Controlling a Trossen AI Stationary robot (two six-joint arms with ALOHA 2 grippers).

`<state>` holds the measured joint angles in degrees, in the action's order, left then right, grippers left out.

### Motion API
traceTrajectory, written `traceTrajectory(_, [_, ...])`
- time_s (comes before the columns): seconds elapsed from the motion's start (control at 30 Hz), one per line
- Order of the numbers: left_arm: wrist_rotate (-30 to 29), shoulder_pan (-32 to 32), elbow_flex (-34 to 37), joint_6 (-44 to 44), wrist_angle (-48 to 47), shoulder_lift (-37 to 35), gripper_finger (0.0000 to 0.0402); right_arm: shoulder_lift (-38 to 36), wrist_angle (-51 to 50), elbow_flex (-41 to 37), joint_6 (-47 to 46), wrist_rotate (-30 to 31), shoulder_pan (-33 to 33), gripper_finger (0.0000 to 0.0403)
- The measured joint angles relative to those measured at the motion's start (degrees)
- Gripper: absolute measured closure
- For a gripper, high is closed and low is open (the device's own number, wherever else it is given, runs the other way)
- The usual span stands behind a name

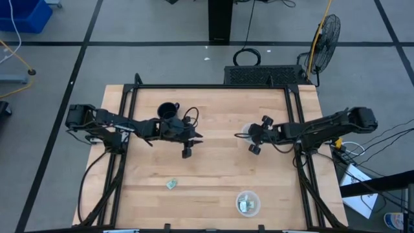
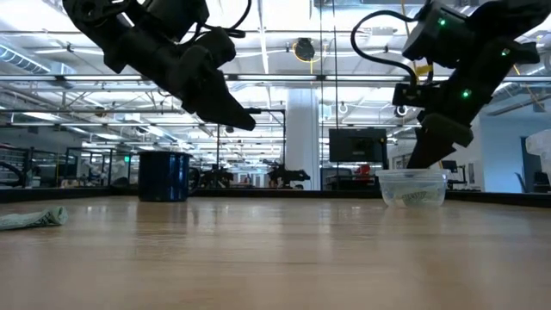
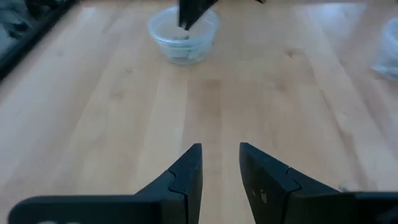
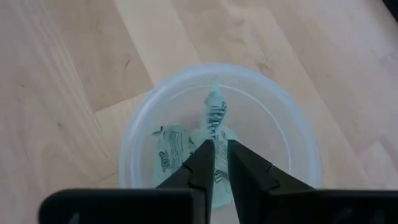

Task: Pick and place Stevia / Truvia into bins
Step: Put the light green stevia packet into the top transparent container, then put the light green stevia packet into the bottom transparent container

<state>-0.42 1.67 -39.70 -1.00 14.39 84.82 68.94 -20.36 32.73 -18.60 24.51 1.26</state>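
1. You have one sachet (image 4: 215,118) pinched upright between the right gripper's (image 4: 221,163) nearly closed fingers. It hangs inside the far clear cup (image 4: 140,124), right of the table's centre, above at least two sachets already lying on the cup's bottom.
2. The near cup (image 1: 248,202), toward the table's near right edge, also holds a few sachets; you cannot count them from the high view.
3. One sachet (image 1: 171,184) lies loose on the bare wood (image 1: 213,162), left of centre and near the front edge; the low view shows it flat at its far left.
4. No other loose sachets show on the table, so you look close to finished: drop the held one, then fetch the last one.
5. Your left gripper (image 3: 220,163) hangs above the table, left of centre, just beside the black mug (image 1: 167,110), holding nothing, with a narrow gap between its fingers. It is the arm nearer the loose sachet.
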Motion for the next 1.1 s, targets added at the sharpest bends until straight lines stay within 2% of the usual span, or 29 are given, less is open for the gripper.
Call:
traceTrajectory(0.1, [3.1,-1.2,0.0,1.4,-2.0,0.0,0.0289,0.0,0.0,0.0,1.8,-0.4,-0.5,0.0347])
traceTrajectory(0.27, [10.7,-5.6,0.0,2.2,-7.5,0.0,0.0289,-1.8,3.3,0.0,3.9,4.5,-0.5,0.0323])
traceTrajectory(0.43, [12.0,-13.2,0.0,10.7,-16.3,0.0,0.0289,-6.1,12.9,0.0,11.1,5.4,-0.5,0.0315])
traceTrajectory(0.63, [5.1,-24.3,0.0,27.4,-22.3,0.0,0.0289,-9.0,24.8,0.0,15.0,5.4,-0.4,0.0314])
traceTrajectory(0.8, [-4.9,-32.6,0.1,34.4,-28.9,0.2,0.0289,-9.0,26.1,0.0,17.8,5.2,-0.4,0.0314])
traceTrajectory(0.93, [-10.1,-35.6,0.9,36.4,-27.9,1.7,0.0289,-8.9,26.2,0.0,17.9,5.2,-0.4,0.0314])
traceTrajectory(1.1, [-11.6,-36.0,0.9,38.0,-27.3,5.5,0.0289,-8.9,26.7,0.0,19.5,5.2,-0.4,0.0314])
